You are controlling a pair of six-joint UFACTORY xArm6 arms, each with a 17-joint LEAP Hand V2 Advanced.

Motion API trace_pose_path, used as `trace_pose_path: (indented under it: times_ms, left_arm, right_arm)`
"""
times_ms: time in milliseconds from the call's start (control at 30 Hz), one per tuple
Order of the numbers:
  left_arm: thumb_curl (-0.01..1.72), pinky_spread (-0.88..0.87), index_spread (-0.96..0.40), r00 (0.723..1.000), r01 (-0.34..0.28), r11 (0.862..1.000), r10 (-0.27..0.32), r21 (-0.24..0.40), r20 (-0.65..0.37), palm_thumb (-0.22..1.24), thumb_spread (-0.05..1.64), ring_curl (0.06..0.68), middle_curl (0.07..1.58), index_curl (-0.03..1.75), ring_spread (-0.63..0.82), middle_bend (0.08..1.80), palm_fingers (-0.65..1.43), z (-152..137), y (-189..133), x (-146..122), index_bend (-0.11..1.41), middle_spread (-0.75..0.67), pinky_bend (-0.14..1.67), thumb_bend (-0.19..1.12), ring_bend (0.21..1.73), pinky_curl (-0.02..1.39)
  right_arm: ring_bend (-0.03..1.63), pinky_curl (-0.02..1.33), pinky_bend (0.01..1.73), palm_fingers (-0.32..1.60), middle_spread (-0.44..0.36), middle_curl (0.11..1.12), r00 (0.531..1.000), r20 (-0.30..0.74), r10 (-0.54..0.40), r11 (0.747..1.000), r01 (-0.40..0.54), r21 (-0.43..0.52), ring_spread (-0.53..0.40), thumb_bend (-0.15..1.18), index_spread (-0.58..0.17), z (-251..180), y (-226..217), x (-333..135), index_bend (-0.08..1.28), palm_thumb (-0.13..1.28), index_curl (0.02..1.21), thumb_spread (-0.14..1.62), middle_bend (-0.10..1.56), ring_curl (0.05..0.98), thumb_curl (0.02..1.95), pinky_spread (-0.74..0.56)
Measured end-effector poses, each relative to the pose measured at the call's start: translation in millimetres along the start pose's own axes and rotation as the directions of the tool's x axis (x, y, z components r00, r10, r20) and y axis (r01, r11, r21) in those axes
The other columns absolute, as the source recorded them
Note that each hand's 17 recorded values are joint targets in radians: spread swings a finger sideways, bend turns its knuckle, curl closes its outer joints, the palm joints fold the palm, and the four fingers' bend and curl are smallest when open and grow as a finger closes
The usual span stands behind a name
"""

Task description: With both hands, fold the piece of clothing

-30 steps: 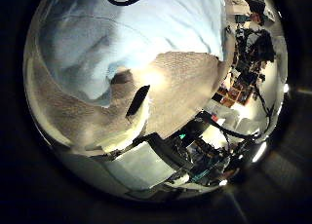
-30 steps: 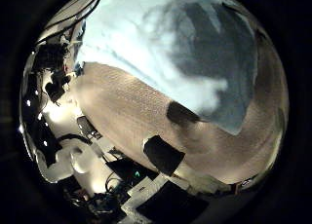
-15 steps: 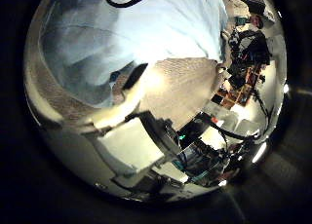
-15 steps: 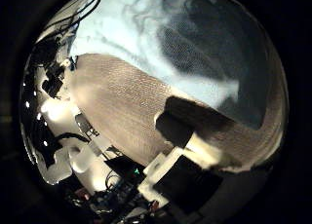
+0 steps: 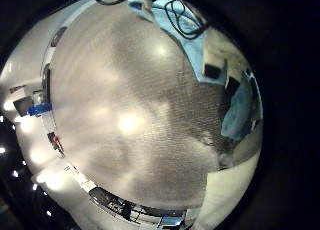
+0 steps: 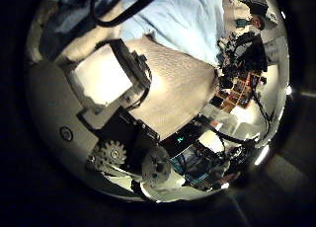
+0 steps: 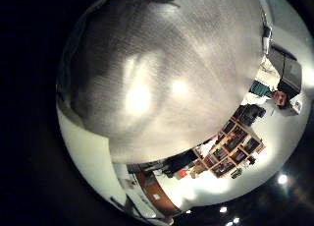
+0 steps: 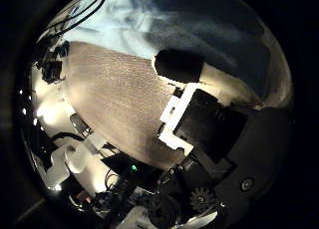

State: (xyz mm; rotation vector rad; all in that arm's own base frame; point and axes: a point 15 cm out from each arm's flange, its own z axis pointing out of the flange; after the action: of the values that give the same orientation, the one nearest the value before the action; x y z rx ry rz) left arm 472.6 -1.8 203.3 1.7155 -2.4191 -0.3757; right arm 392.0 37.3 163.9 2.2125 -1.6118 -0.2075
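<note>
I see each hand's own parts, left hand (image 6: 109,99) and right hand (image 8: 204,124), blocking the pale cloth (image 6: 183,20) on the woven mat (image 7: 167,59); finger state: I cannot tell.

no readable text, no labels, no numbers, no signs legible on anything in view

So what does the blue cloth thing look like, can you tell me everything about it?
The piece of clothing looks pale blue, soft and thin, with gentle wrinkles. It lies flat on the woven table mat, its edge running across the mat. In the right thumb side view the right hand reaches a dark fingertip to that edge. The left hand is close over it too. Sleeves or a collar cannot be made out.
</note>
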Motion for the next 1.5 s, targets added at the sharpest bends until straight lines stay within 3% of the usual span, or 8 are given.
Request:
trace_pose_path:
  times_ms: [167, 400, 600, 1033, 1100, 1233, 1367, 1500]
  left_arm:
    - [0.48, -0.62, -0.62, 0.999, -0.028, 0.999, 0.027, -0.035, -0.031, 0.83, 1.01, 0.519, 0.89, 0.97, -0.47, 0.95, 1.19, -8, 18, 9, 0.46, -0.55, 1.11, 0.03, 1.29, 0.64]
    - [0.53, -0.6, -0.68, 0.995, -0.075, 0.991, 0.068, -0.109, -0.067, 0.85, 1.02, 0.534, 0.92, 1.1, -0.45, 1.01, 1.15, -31, 58, 31, 0.49, -0.55, 1.18, -0.01, 1.34, 0.65]
    - [0.55, -0.59, -0.71, 0.993, -0.106, 0.987, 0.1, -0.12, -0.059, 0.86, 1.03, 0.538, 0.93, 1.17, -0.44, 1.03, 1.13, -60, 87, 45, 0.48, -0.55, 1.21, -0.01, 1.36, 0.65]
    - [0.58, -0.58, -0.75, 0.99, -0.133, 0.978, 0.123, -0.16, -0.072, 0.81, 1.04, 0.527, 0.93, 1.27, -0.44, 1.03, 1.1, -86, 142, 58, 0.41, -0.54, 1.24, -0.03, 1.38, 0.64]
    - [0.55, -0.59, -0.75, 0.989, -0.138, 0.976, 0.126, -0.169, -0.08, 0.75, 1.03, 0.523, 0.93, 1.28, -0.45, 1.01, 0.98, -81, 148, 61, 0.38, -0.54, 1.19, -0.05, 1.35, 0.63]
    - [0.48, -0.55, -0.7, 0.983, -0.158, 0.969, 0.136, -0.19, -0.123, 0.56, 1.03, 0.504, 0.92, 1.25, -0.42, 0.9, 0.4, -59, 157, 74, 0.35, -0.5, 1.02, -0.06, 1.17, 0.63]
    - [0.42, -0.26, -0.52, 0.974, -0.172, 0.973, 0.145, -0.151, -0.175, 0.42, 1.02, 0.425, 0.75, 1.13, -0.13, 0.45, -0.15, -38, 149, 90, 0.22, -0.21, 0.83, -0.06, 1.02, 0.57]
    - [0.38, 0.07, -0.31, 0.966, -0.173, 0.978, 0.146, -0.114, -0.212, 0.35, 1.0, 0.34, 0.6, 0.96, 0.15, 0.25, -0.16, -16, 144, 103, 0.11, 0.05, 0.71, -0.04, 0.88, 0.5]
  right_arm:
    - [1.18, 0.34, 1.18, 1.33, -0.196, 0.69, 1.0, -0.002, 0.01, 1.0, -0.01, 0.03, -0.24, 0.05, -0.377, -7, -2, 1, 0.8, 0.92, 0.68, 1.02, 1.01, 0.494, 0.49, -0.39]
    - [1.31, 0.45, 1.35, 1.19, -0.174, 0.76, 1.0, -0.006, 0.021, 0.995, -0.02, 0.095, -0.22, 0.05, -0.33, -33, 5, 4, 0.96, 1.0, 0.79, 1.09, 1.17, 0.575, 0.56, -0.3]
    - [1.36, 0.51, 1.41, 1.13, -0.161, 0.79, 0.999, -0.012, 0.029, 0.988, -0.027, 0.154, -0.214, 0.03, -0.306, -61, 21, 7, 1.02, 1.01, 0.83, 1.12, 1.23, 0.62, 0.6, -0.25]
    - [1.37, 0.57, 1.41, 1.1, -0.144, 0.81, 0.999, -0.019, 0.035, 0.979, -0.031, 0.202, -0.21, -0.01, -0.283, -92, 90, 5, 1.05, 1.03, 0.87, 1.14, 1.26, 0.669, 0.67, -0.23]
    - [1.37, 0.58, 1.41, 1.1, -0.143, 0.81, 0.999, -0.019, 0.034, 0.981, -0.03, 0.193, -0.21, -0.01, -0.281, -89, 91, 4, 1.05, 1.03, 0.88, 1.14, 1.26, 0.674, 0.68, -0.23]
    - [1.37, 0.59, 1.4, 1.1, -0.142, 0.81, 0.999, -0.017, 0.034, 0.981, -0.03, 0.189, -0.21, -0.01, -0.278, -86, 92, 4, 1.05, 1.02, 0.88, 1.14, 1.26, 0.683, 0.7, -0.23]
    - [1.36, 0.6, 1.39, 1.1, -0.141, 0.81, 0.999, -0.016, 0.035, 0.982, -0.032, 0.186, -0.21, -0.01, -0.276, -85, 92, 4, 1.05, 1.01, 0.88, 1.14, 1.27, 0.69, 0.71, -0.23]
    - [1.36, 0.61, 1.38, 1.1, -0.14, 0.8, 0.999, -0.014, 0.035, 0.983, -0.031, 0.183, -0.211, -0.01, -0.275, -84, 91, 3, 1.05, 1.0, 0.88, 1.14, 1.27, 0.696, 0.72, -0.23]
